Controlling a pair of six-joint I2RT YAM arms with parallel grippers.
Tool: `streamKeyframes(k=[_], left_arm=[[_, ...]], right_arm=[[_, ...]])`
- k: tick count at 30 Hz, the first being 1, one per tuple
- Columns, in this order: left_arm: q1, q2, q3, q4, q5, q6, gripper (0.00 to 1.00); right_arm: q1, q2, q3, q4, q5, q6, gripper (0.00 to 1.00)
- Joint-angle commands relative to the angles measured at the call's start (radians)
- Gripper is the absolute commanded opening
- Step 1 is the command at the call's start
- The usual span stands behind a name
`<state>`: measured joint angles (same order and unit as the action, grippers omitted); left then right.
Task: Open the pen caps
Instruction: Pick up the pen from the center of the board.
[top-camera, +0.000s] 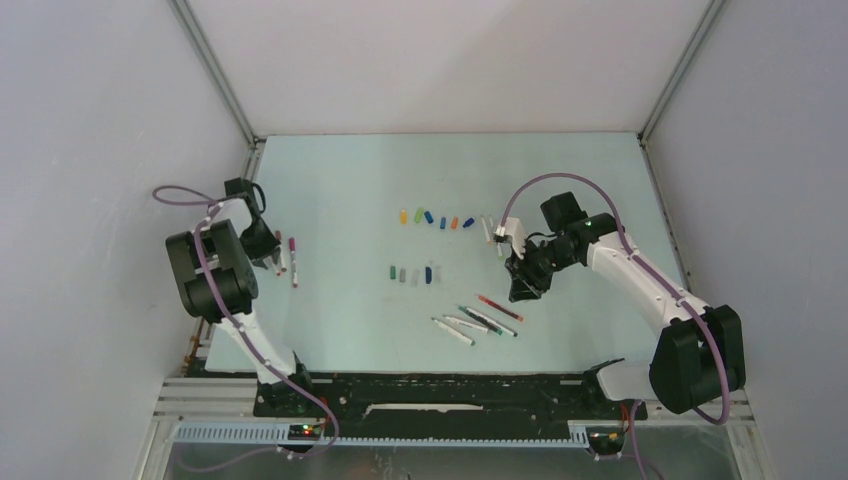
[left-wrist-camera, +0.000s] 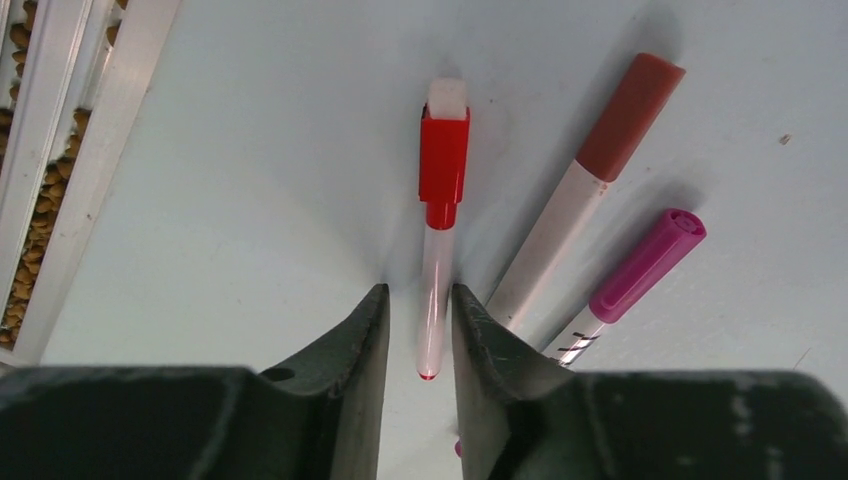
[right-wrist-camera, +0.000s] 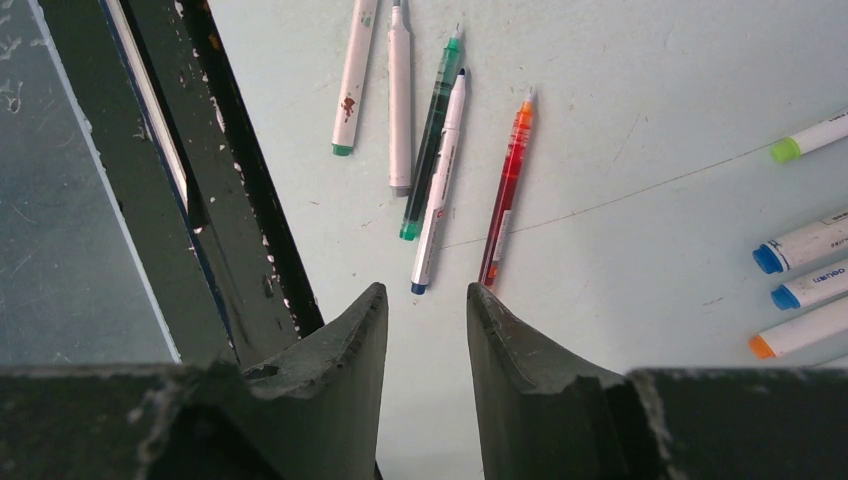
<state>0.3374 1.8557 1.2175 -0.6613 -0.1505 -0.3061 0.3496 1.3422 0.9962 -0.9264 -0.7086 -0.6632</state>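
Our left gripper (left-wrist-camera: 420, 298) stands narrow astride the thin white barrel of a red-capped plastic pen (left-wrist-camera: 437, 265), with a sliver of gap on one side; a maroon-capped white pen (left-wrist-camera: 560, 225) and a magenta-capped pen (left-wrist-camera: 640, 268) lie just beside; our right gripper (right-wrist-camera: 427, 295) hangs partly parted and empty near thin uncapped pens (right-wrist-camera: 440, 180); the short coloured plastic pen caps (top-camera: 435, 219) lie loose in two rows mid-table.

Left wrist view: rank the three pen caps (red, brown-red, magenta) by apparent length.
1. brown-red cylindrical plastic cap
2. red plastic cap and magenta plastic cap: these look about alike, so they are left unranked.
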Motion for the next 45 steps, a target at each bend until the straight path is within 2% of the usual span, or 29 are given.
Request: streamKeyframes(k=[1,10,20,23,28,33,37,40,45], left_arm=[[-0.005,0.014,0.056,-0.027,0.003,0.004,0.27],[-0.005,-0.005,0.044,-0.021,0.005,0.007,0.03],[-0.003,-0.254,-0.062,0.035,0.027,-0.023,0.0],[-0.004,-0.348,-0.121,0.059,0.104,-0.048,0.0],[-0.035,-0.527,-0.255,0.153,0.356,-0.105,0.0],[-0.166,-0.678,-0.39,0.294,0.532,-0.205,0.0],[-0.316,-0.8,-0.515,0.511,0.595,-0.363,0.0],[-0.493,-0.827,-0.589,0.71,0.599,-0.473,0.0],[-0.737,-0.821,-0.614,0.974,0.502,-0.569,0.0]], right_arm=[[0.004,-0.019,0.035,-0.008,-0.023,-0.014,0.38],[-0.011,-0.04,0.035,-0.012,-0.039,-0.021,0.38],[-0.014,-0.051,0.035,-0.015,-0.055,-0.027,0.38],[-0.013,-0.054,0.035,-0.017,-0.07,-0.027,0.38],[0.018,-0.063,0.035,-0.019,-0.141,-0.029,0.38],[0.062,-0.057,0.035,0.007,-0.22,0.004,0.38],[0.065,-0.063,0.035,0.08,-0.307,0.095,0.39],[0.063,-0.066,0.034,0.134,-0.419,0.152,0.41],[0.001,-0.072,-0.046,0.391,-0.562,0.423,0.44]])
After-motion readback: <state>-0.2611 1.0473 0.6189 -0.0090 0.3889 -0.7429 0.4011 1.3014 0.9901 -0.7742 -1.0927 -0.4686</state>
